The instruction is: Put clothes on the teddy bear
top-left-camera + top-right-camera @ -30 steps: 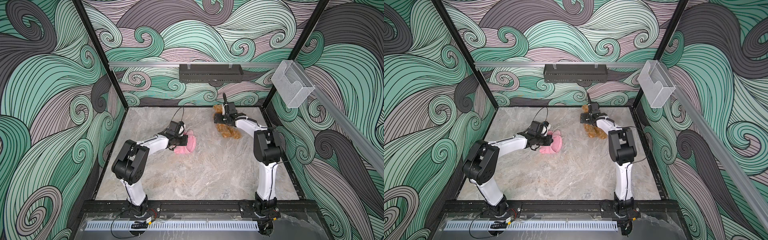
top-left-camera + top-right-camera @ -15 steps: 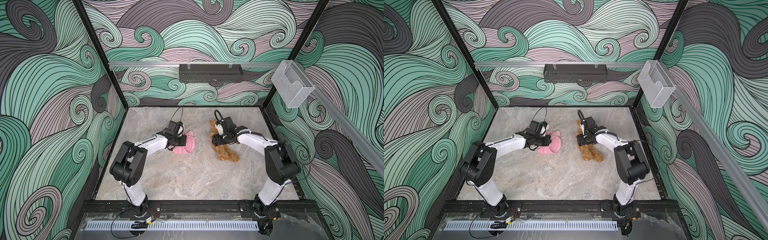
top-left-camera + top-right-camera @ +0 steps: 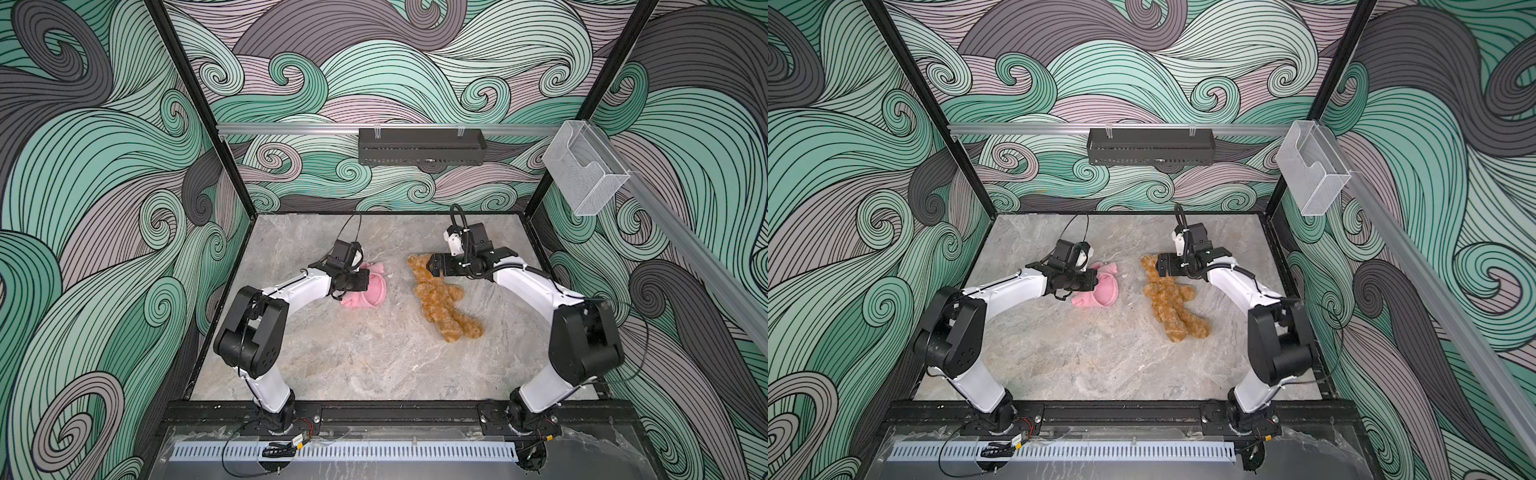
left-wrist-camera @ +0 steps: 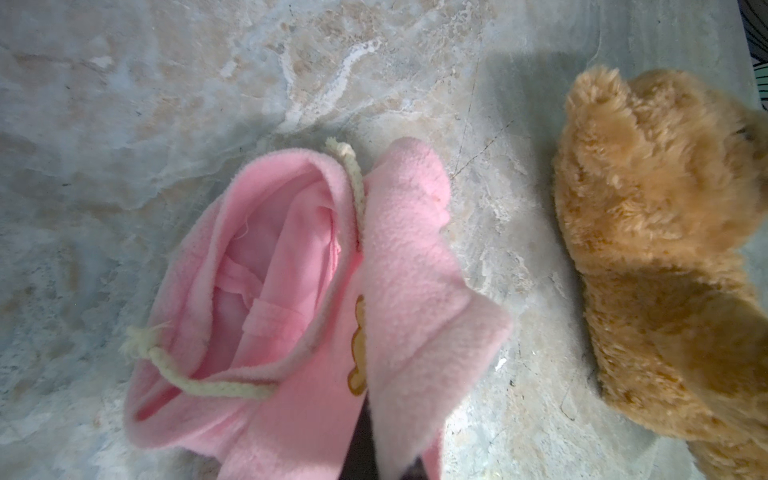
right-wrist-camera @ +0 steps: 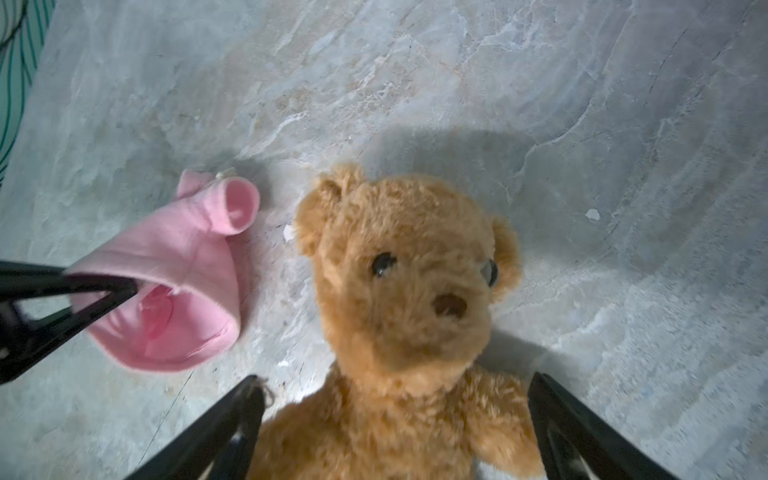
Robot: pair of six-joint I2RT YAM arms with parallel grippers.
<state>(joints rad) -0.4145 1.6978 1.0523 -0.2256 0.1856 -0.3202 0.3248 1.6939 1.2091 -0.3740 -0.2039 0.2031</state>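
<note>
The teddy bear (image 3: 440,299) (image 3: 1169,299) lies face up on the marble table, head toward the back, golden-brown and curly. My right gripper (image 3: 430,266) (image 3: 1160,266) hovers at its head end. In the right wrist view that gripper (image 5: 395,390) is open, its black fingers (image 5: 245,407) either side of the teddy bear's (image 5: 407,257) chest. My left gripper (image 3: 360,279) (image 3: 1092,280) is shut on the hem of the pink garment (image 3: 372,293) (image 3: 1102,293) (image 5: 183,257), just left of the bear. In the left wrist view the garment (image 4: 291,270) covers the fingers; the bear's head (image 4: 656,232) lies beside it.
A black perforated shelf (image 3: 419,145) hangs on the back rail. A silver-white wire-mesh bin (image 3: 582,174) is fixed to the rail at the right wall. Patterned walls enclose the marble table (image 3: 353,353) on three sides; a black frame bar runs along its front.
My right arm brought the bear from the back right of the table toward the middle and laid it beside the garment, and its jaws widened. The left gripper and garment barely moved.
</note>
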